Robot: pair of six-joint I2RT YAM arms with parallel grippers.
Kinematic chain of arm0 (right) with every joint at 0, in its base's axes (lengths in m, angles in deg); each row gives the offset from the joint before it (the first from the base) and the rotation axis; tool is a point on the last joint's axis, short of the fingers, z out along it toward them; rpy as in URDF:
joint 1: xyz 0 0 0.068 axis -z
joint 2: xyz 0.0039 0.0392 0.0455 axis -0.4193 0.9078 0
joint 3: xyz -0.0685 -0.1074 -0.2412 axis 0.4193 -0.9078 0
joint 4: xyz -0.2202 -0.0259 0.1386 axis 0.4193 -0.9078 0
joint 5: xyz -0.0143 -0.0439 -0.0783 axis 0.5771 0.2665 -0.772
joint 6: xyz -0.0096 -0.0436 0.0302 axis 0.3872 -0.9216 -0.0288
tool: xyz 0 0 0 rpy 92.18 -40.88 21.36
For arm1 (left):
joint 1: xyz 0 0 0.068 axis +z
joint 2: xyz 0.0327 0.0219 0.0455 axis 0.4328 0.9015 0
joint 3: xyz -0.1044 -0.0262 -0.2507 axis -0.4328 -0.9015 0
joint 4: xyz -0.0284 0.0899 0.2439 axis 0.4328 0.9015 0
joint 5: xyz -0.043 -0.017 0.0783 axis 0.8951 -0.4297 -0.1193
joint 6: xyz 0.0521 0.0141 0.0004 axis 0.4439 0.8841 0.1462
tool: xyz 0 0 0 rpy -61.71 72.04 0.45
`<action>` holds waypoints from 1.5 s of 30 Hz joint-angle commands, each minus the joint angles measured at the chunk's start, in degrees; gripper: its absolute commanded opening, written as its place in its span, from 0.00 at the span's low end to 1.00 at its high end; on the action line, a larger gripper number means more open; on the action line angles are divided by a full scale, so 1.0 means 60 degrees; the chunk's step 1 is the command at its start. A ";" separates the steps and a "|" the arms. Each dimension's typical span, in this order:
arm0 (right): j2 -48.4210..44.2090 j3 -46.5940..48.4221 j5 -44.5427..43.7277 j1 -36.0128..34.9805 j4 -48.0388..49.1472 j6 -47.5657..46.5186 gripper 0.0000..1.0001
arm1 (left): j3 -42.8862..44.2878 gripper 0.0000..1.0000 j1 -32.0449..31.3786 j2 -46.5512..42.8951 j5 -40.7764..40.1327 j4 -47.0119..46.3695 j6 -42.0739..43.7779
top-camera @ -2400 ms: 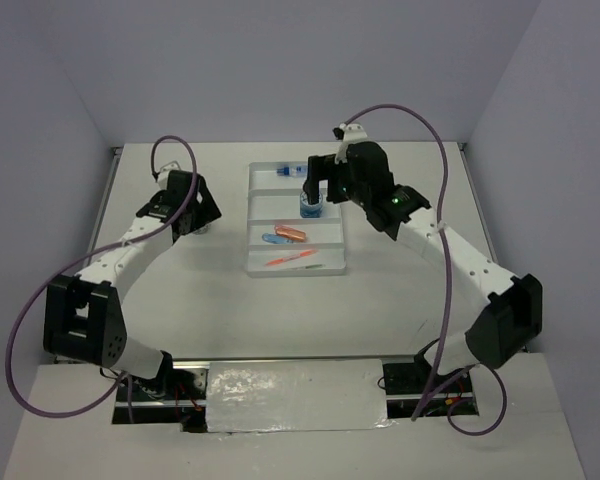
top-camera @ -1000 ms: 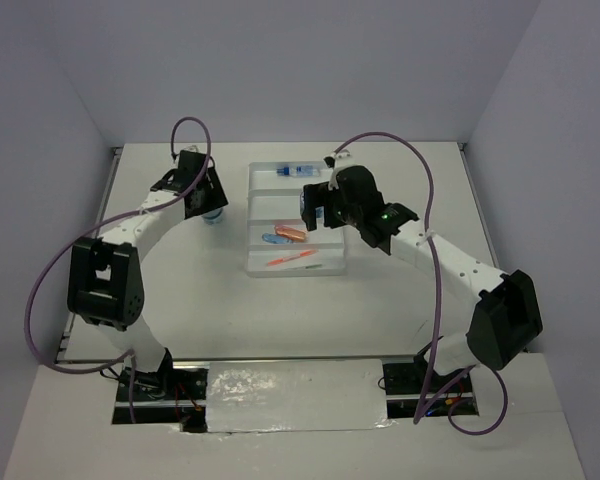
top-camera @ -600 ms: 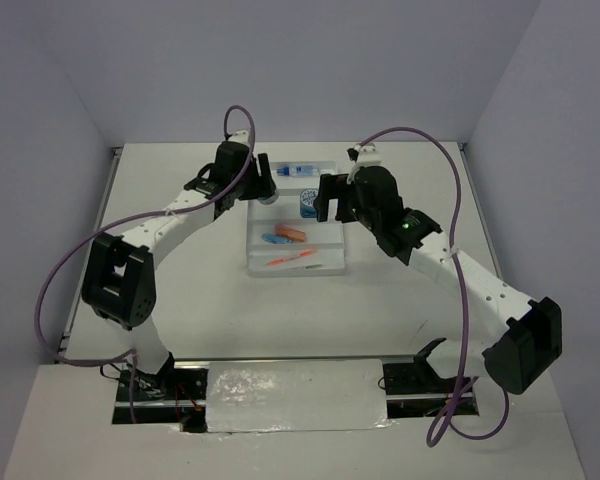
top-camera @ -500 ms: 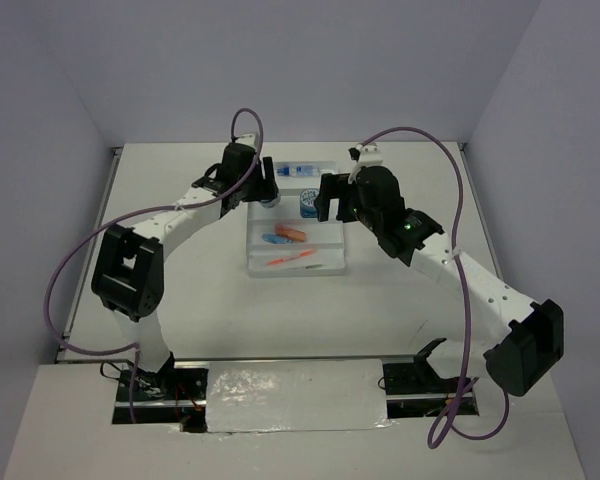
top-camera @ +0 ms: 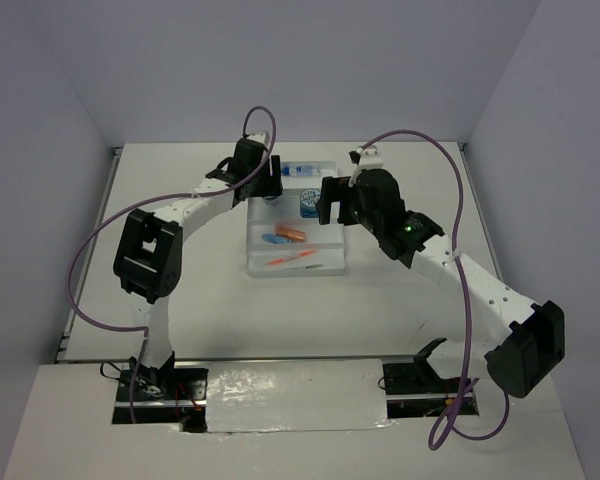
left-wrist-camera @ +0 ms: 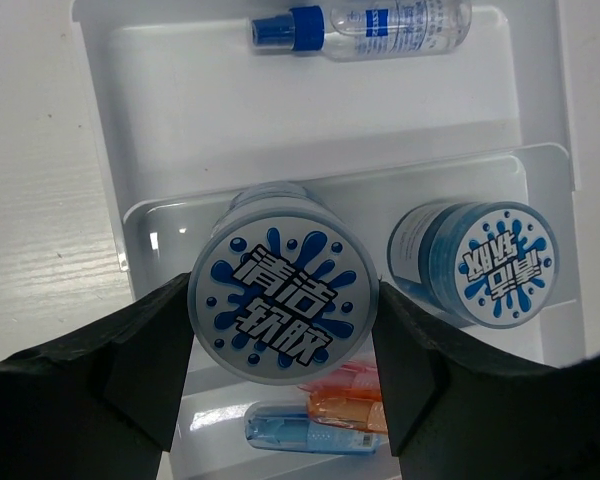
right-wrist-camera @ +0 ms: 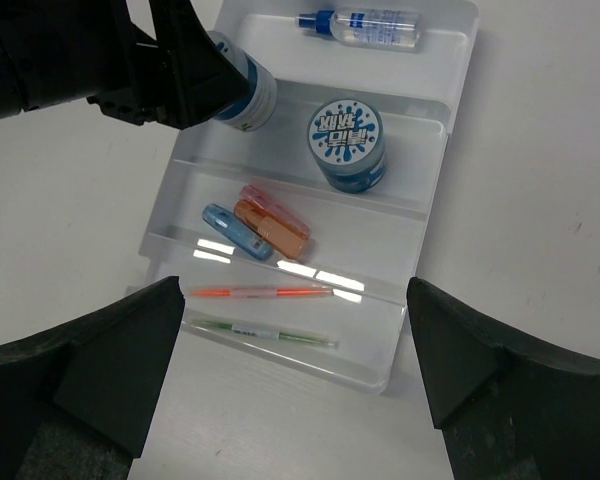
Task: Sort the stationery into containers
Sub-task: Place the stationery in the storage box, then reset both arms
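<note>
My left gripper is shut on a round blue-white tub, held over the left part of the second compartment of the white tray. It also shows in the top view. A second tub stands in that same compartment. The white-blue tube lies in the far compartment. Blue, orange and pink sticks lie in the third. The orange pen and the grey-green pen lie in the nearest. My right gripper is open and empty above the tray's right edge.
The tray sits at the middle of the white table, toward the back. The left arm reaches across from the left, and the right gripper hangs beside the tray's right side. Grey walls close in the table on three sides.
My left arm has carried its tub from the table's left side to over the tray. My right gripper has drawn back a little from the second tub in the tray.
</note>
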 commanded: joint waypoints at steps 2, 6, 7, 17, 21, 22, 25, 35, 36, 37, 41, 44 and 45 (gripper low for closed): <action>-0.0155 0.0124 -0.0180 0.0026 0.0137 -0.0129 1.00 | 0.0400 0.29 -0.0015 0.0066 0.0158 -0.0345 0.0174; -0.0111 0.0138 -0.0180 0.0026 0.0167 -0.0144 1.00 | 0.0370 0.32 0.0000 -0.0008 0.0231 -0.0257 0.0144; -0.0096 0.0138 -0.0151 0.0026 0.0181 -0.0158 1.00 | 0.0356 0.37 0.0000 -0.0008 0.0245 -0.0242 0.0159; -0.0052 0.0153 -0.0033 0.0012 0.0210 -0.0276 1.00 | 0.0151 0.99 0.0000 -0.0416 0.0714 -0.0272 0.0115; 0.0007 0.0241 -0.0062 0.0041 0.0109 -0.0291 1.00 | 0.0121 0.99 0.0000 -0.1061 0.0379 0.0193 -0.0016; -0.0051 0.0270 -0.0121 0.0041 0.0079 -0.0290 1.00 | 0.0165 0.99 0.0000 -0.1251 0.0131 0.0473 -0.0075; -0.0417 0.0314 -0.0676 0.0100 -0.0257 -0.0305 1.00 | 0.0165 0.99 0.0000 -0.2231 -0.1478 0.1732 -0.0542; -0.3126 0.0593 -0.3622 0.0114 -0.3332 -0.0202 1.00 | -0.3743 0.99 0.0967 -0.8040 -0.3930 0.2879 -0.2169; -0.3346 0.0578 -0.3637 0.0129 -0.3494 -0.0231 1.00 | -0.4282 0.99 0.0908 -0.8456 -0.3770 0.2747 -0.2156; -0.3696 0.0607 -0.3492 0.0114 -0.3872 -0.0333 1.00 | -0.4752 0.99 0.0792 -0.9359 -0.3246 0.2398 -0.2025; -0.4679 0.0578 -0.3343 0.0100 -0.4769 -0.0378 1.00 | -0.5283 0.99 0.0747 -1.1167 -0.2611 0.2554 -0.1572; -0.5660 0.0490 -0.3737 0.0100 -0.5222 -0.0305 1.00 | -0.5080 0.99 0.0747 -1.1886 -0.3122 0.3943 -0.1118; -0.6170 0.0490 -0.3957 0.0114 -0.5282 -0.0291 1.00 | -0.5108 0.99 0.0747 -1.2076 -0.3167 0.4223 -0.0971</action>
